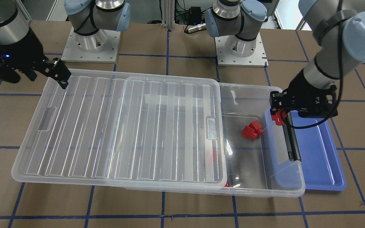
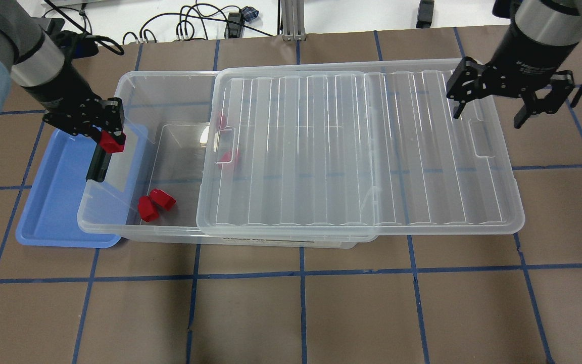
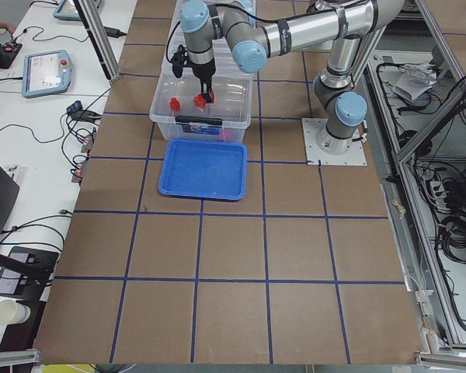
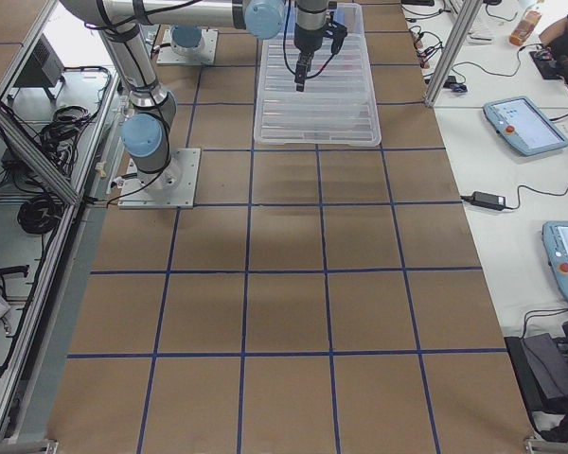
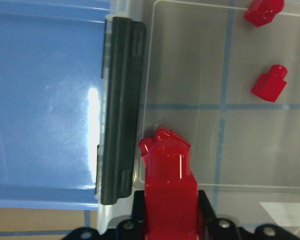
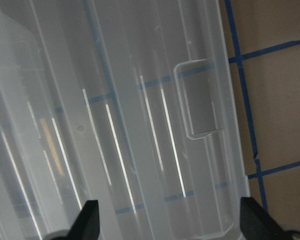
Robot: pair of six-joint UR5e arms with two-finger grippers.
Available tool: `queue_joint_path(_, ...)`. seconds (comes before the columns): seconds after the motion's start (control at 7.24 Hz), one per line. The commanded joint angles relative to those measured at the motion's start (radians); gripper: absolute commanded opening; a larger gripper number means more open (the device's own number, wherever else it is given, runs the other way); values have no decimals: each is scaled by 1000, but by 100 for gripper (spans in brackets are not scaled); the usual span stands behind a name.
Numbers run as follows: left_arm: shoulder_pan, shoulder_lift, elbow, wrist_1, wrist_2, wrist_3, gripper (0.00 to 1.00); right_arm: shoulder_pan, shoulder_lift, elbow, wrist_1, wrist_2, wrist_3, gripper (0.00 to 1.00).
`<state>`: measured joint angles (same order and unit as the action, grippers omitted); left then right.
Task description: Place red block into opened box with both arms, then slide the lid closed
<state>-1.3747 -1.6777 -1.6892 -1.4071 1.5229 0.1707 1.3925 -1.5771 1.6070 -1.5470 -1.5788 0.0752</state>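
My left gripper [image 2: 111, 141] [image 1: 277, 117] is shut on a red block [image 5: 169, 185] and hangs over the open end of the clear box [image 2: 170, 75] [image 1: 265, 192], just inside the black clip bar [image 5: 121, 135] [image 2: 98, 167]. Two more red blocks [image 2: 155, 205] [image 1: 252, 129] lie on the box floor. Others show dimly under the lid [image 2: 230, 156]. The ribbed clear lid [image 2: 361, 151] [image 1: 122, 126] [image 6: 140, 100] covers most of the box and sticks out past its other end. There my right gripper [image 2: 488, 117] [image 6: 172, 225] hovers wide open above the lid, holding nothing.
A blue tray [image 2: 53, 202] [image 1: 325, 152] lies against the box's open end, partly under it. The arm bases [image 1: 93, 41] stand on plates behind the box. Brown table with blue tape lines [image 2: 301, 303] stretches in front.
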Motion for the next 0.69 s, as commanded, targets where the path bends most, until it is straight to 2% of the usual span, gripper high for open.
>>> queue_joint_path(0.0, -73, -42, -136, 243, 0, -60, 9, -193, 3, 48, -12, -4, -287, 100)
queue_joint_path(0.14, -79, -59, -183, 373, -4, -47, 9, -275, 23, 48, -10, -4, -337, 100)
queue_joint_path(0.28, -81, -82, -196, 404, -3, -48, 9, -315, 60, 47, -19, -9, -371, 100)
queue_joint_path(0.41, -75, -88, -199, 401, 6, -42, 9, -331, 77, 50, -85, -12, -402, 100)
queue_joint_path(0.55, -66, -105, -201, 390, 13, -39, 9, -329, 92, 74, -109, -45, -408, 92)
